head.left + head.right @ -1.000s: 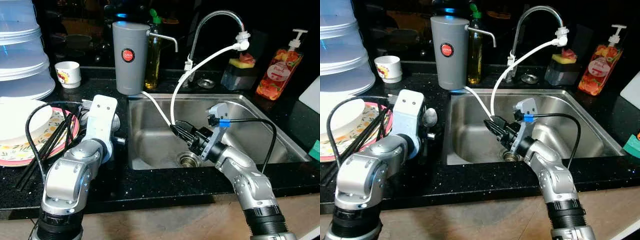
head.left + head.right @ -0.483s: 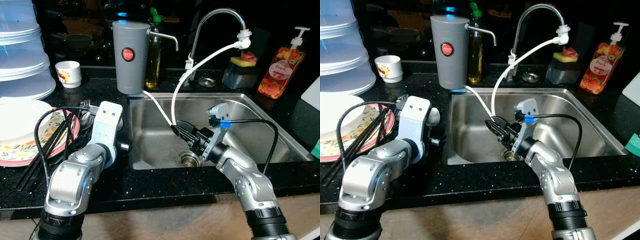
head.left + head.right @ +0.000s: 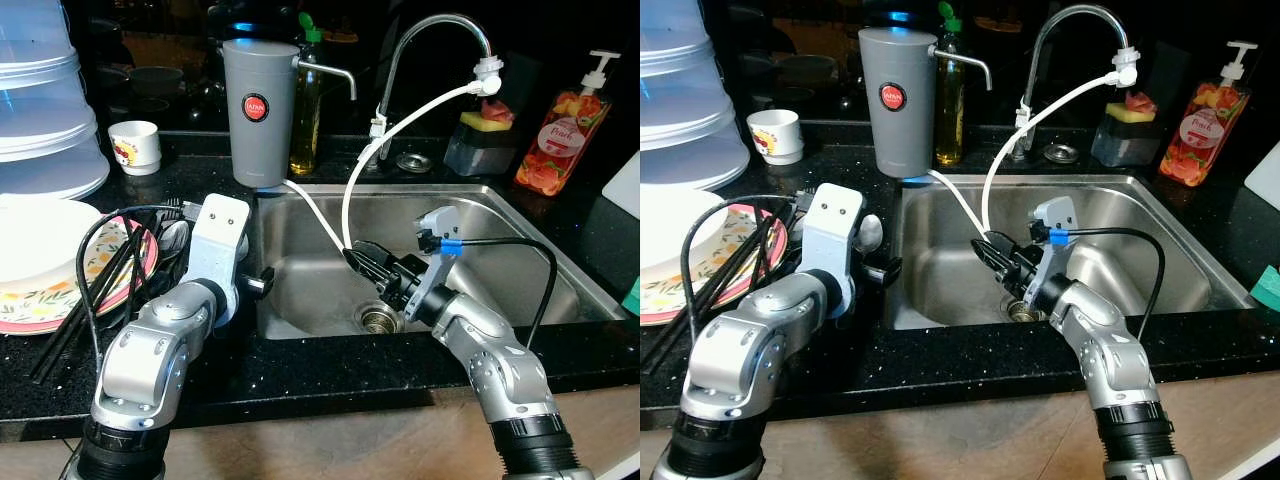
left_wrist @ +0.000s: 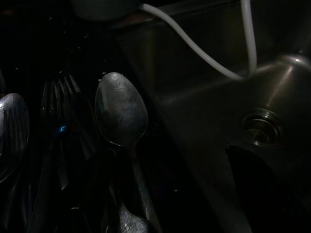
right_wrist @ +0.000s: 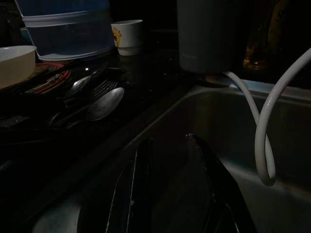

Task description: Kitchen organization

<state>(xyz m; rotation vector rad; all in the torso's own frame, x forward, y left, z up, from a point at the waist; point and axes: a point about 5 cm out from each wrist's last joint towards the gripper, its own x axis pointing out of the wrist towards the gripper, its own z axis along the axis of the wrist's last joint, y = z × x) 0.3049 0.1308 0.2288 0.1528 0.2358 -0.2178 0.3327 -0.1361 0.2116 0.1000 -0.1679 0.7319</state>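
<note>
Since 1 second ago our left arm has swung toward the sink: the left gripper (image 3: 883, 267) now sits at the counter's edge beside the basin, at centre left of the frame. We cannot tell whether its fingers are spread or pressed together. Its wrist view shows a spoon (image 4: 121, 110) lying bowl-up on the dark counter (image 3: 330, 370), with a fork (image 4: 60, 104) just beside it. The left forearm slopes up from the lower left, elbow bent.

Our right gripper (image 3: 362, 258) hovers inside the sink (image 3: 520, 250), centre of the frame, above the drain (image 3: 378, 319). Its 2 fingers (image 5: 138, 184) are slightly parted and hold nothing; a white hose (image 3: 350, 200) loops close by them. The right forearm rises from the lower right.

At the left edge, black chopsticks (image 3: 95, 285) lean across a flowered plate (image 3: 40, 300). At upper centre stands a grey water filter (image 3: 260, 115) with a round red label, too small to read. A soap bottle (image 3: 560, 130) stands at upper right.
</note>
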